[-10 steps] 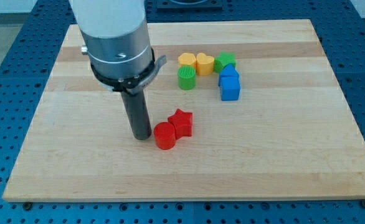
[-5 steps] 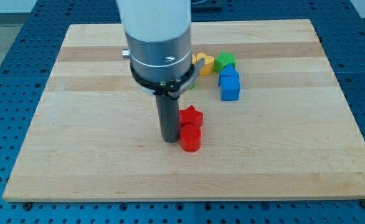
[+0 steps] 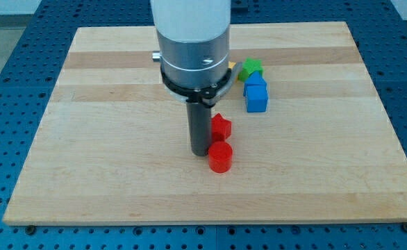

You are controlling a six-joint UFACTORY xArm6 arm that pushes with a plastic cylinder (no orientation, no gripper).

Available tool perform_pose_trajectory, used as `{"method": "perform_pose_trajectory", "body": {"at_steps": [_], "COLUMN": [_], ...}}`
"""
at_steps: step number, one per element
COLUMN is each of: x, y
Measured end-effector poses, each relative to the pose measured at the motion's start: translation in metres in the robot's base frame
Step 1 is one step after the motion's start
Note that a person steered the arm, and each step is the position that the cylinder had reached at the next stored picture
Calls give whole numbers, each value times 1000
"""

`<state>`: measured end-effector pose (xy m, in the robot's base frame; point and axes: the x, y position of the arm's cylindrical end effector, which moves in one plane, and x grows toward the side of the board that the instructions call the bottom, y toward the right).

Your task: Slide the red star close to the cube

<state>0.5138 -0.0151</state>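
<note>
The red star lies near the middle of the wooden board, partly hidden by my rod. My tip rests on the board, touching the star's left side. A red cylinder sits just below the star, to the lower right of my tip. The blue cube lies up and to the right of the star, with a gap between them. A second blue block touches the cube's top side.
A green star sits above the blue blocks. A sliver of a yellow block shows beside the arm's body; the arm hides the other blocks behind it. The board's edge meets a blue perforated table.
My tip has moved to the right, pushing the red star and red cylinder rightward. The cylinder has swung from the star's left to below it. The arm now hides the green cylinder and yellow blocks.
</note>
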Motion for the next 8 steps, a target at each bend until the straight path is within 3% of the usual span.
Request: {"method": "perform_pose_trajectory", "body": {"at_steps": [8], "x": [-57], "y": [11]}}
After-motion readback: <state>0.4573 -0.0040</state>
